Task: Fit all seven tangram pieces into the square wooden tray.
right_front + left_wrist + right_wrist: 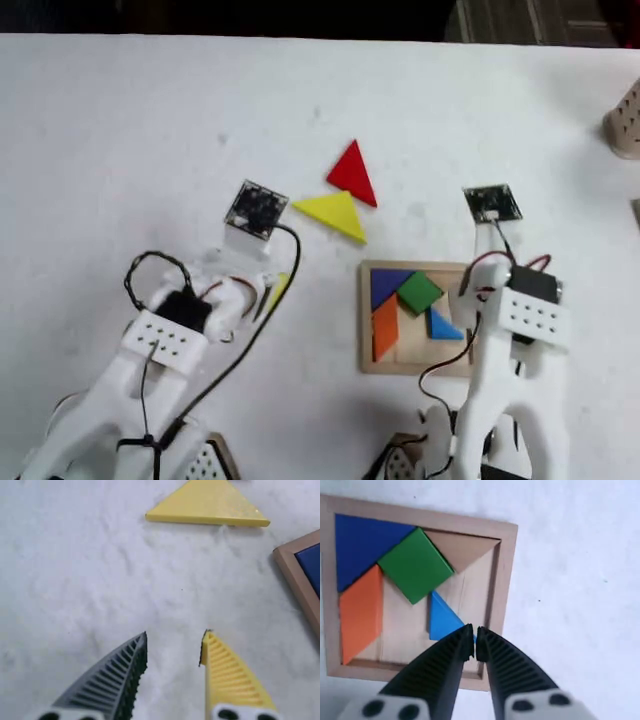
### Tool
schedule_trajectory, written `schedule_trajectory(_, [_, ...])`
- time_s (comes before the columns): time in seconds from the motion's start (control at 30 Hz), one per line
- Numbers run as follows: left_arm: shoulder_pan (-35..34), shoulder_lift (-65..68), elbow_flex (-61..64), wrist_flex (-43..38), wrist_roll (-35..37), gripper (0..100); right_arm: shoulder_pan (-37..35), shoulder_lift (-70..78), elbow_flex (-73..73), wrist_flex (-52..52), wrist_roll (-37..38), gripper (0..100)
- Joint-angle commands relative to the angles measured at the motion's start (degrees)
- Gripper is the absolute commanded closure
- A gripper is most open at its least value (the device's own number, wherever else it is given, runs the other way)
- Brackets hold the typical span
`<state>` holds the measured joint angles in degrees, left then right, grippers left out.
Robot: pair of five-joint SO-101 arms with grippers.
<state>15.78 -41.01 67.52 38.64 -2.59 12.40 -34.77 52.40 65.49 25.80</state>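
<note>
- The right gripper [474, 636] hangs over the near right part of the wooden tray [507, 580]. Its black fingers [447, 665] are drawn together to a thin slit.
- A corner of the light blue triangle [442, 617] runs in under the fingertips. I cannot tell whether they pinch that corner or only hover above it.
- The light blue triangle lies flat on the tray floor, one point up against the green square [415, 565].
- The green square sits tilted like a diamond. It touches the dark blue triangle [362, 542] in the far left corner and a brown triangle [462, 550] towards the far right corner.
- The orange parallelogram [360, 615] lies along the left wall, just below the dark blue triangle. Bare floor shows between it and the light blue triangle.
- The left gripper [172, 640] stands low over the white table [150, 120], left of the tray. Its grey and yellow fingers [230, 675] are spread well apart with nothing between them.
- The yellow triangle [207, 505] lies flat on the table beyond the left gripper, outside the tray and near its far left corner.
- The red triangle [352, 172] lies just beyond the yellow one, their corners close together.
- A beige perforated object [625, 125] stands at the table's right edge, well apart from everything else.
</note>
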Motion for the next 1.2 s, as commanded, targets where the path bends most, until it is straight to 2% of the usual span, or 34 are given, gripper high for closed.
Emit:
schedule_trajectory(0.0, [-0.6,-1.8,-0.5,-1.7,-0.4,80,-3.2,0.6,-1.7,-3.7,-4.7,98.1])
schedule_trajectory(0.2, [-0.7,-1.8,-0.5,-1.7,-0.4,80,-1.3,11.0,-2.8,-10.9,-4.7,98.1])
schedule_trajectory(0.53, [-0.7,-1.8,-0.5,-1.7,-0.4,80,-5.3,27.6,-9.7,-11.0,-2.5,98.1])
schedule_trajectory(0.93, [-1.9,-1.8,-0.5,-1.8,-0.4,80,-14.4,28.1,-9.5,-3.2,2.5,98.1])
schedule_trajectory(1.17, [-1.9,-1.8,-0.5,-1.8,-0.4,80,-15.4,24.9,-9.5,0.0,2.9,98.1])
